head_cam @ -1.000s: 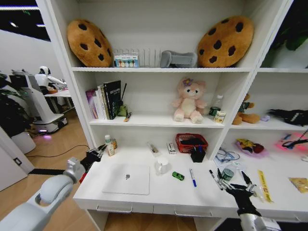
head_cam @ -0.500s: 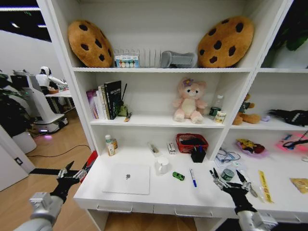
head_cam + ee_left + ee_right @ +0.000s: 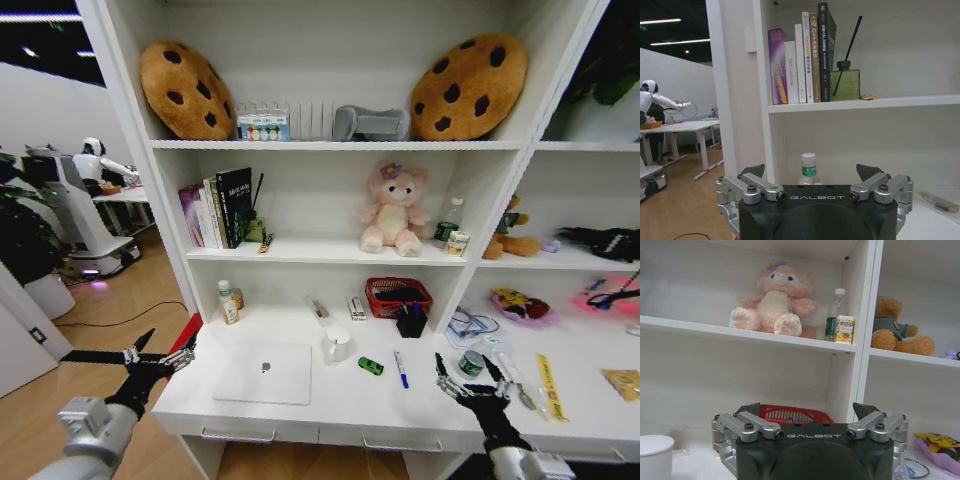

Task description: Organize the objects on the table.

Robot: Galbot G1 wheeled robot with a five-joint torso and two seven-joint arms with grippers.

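The left claw has edged up and the right one inward over the last half second: the left claw [image 3: 158, 357] hangs spread wide off the surface [image 3: 330, 405] at its left end, the right claw [image 3: 467, 378] splayed above the near right edge beside the small can [image 3: 471, 363]. From the left wrist, a bottle [image 3: 808, 167] stands between the wide fingers [image 3: 753, 171]. Laptop [image 3: 265, 371], toy car [image 3: 370, 366] and blue pen [image 3: 399, 368] lie well apart mid-surface.

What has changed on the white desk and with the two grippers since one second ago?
The left gripper pulled back from the desk's left end to hang open beside its front corner. The right gripper moved slightly left, open, near the small green-labelled can. Nothing was grasped. The silver laptop, green toy car and blue pen stayed put.
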